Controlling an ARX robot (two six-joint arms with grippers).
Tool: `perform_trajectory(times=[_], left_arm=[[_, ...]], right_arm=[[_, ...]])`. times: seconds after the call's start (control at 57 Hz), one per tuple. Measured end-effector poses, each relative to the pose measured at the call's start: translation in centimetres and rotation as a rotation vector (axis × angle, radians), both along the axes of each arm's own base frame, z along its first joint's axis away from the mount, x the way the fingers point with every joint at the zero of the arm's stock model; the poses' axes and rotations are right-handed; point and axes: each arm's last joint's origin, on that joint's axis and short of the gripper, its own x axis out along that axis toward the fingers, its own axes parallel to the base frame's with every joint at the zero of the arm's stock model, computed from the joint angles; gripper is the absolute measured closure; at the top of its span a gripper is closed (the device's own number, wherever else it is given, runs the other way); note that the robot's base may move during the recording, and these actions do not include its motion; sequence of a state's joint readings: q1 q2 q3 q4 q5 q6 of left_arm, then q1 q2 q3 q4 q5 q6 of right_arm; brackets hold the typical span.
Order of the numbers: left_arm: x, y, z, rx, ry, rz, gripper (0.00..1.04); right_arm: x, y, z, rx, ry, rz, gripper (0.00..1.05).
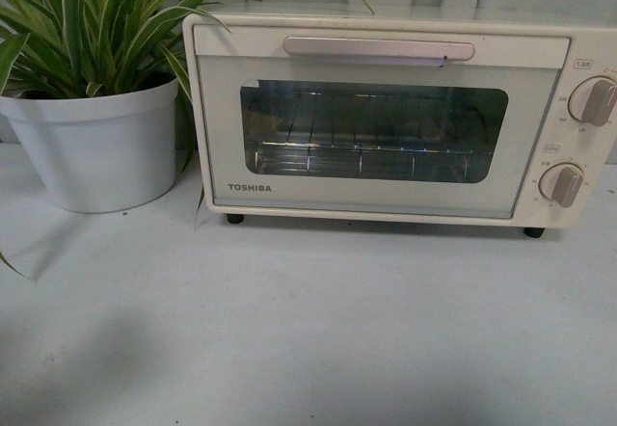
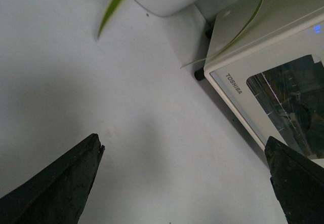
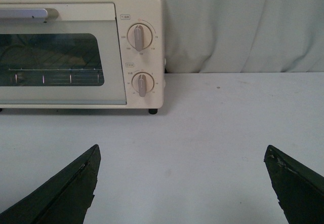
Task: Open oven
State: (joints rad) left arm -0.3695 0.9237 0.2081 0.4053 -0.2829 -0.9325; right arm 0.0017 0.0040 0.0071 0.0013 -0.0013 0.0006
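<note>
on the oven, stiff bar handle is being favoured over fragile glass; left fingers, right fingers being held apart, empty.

Soft, cool, even light casts faint shadows beneath the oven, whose front shows slight glare.

- The oven before me is cream-white, with dark TOSHIBA lettering and black feet.
- Its knobs are beige, and the handle is a pale grey-beige.
- The plant has green leaves with paler stripes.
- Its pot is white.
- My left fingers and right fingers are black.
- The table is white.
</note>
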Motion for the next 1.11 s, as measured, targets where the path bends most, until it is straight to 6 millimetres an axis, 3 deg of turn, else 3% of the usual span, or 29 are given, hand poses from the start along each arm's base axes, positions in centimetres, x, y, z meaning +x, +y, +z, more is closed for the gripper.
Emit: perform_trajectory(times=[0.14, 0.333, 0.684, 1.105], left_arm=[[1.9, -2.5, -1.2, -0.062, 0.078, -0.047, 0.06], [2.4, -4.8, -1.8, -0.152, 0.118, -0.121, 0.06], [3.9, -7.2, -3.1, -0.203, 0.160, -0.178, 0.07], [5.5, -8.8, -3.2, -0.231, 0.158, -0.202, 0.07]], right_arm=[[0.0, 0.0, 0.0, 0.000, 0.000, 0.000, 0.09], [0.0, 0.0, 0.0, 0.000, 0.000, 0.000, 0.09], [0.0, 0.0, 0.0, 0.000, 0.000, 0.000, 0.09], [0.0, 0.0, 0.0, 0.000, 0.000, 0.000, 0.09]])
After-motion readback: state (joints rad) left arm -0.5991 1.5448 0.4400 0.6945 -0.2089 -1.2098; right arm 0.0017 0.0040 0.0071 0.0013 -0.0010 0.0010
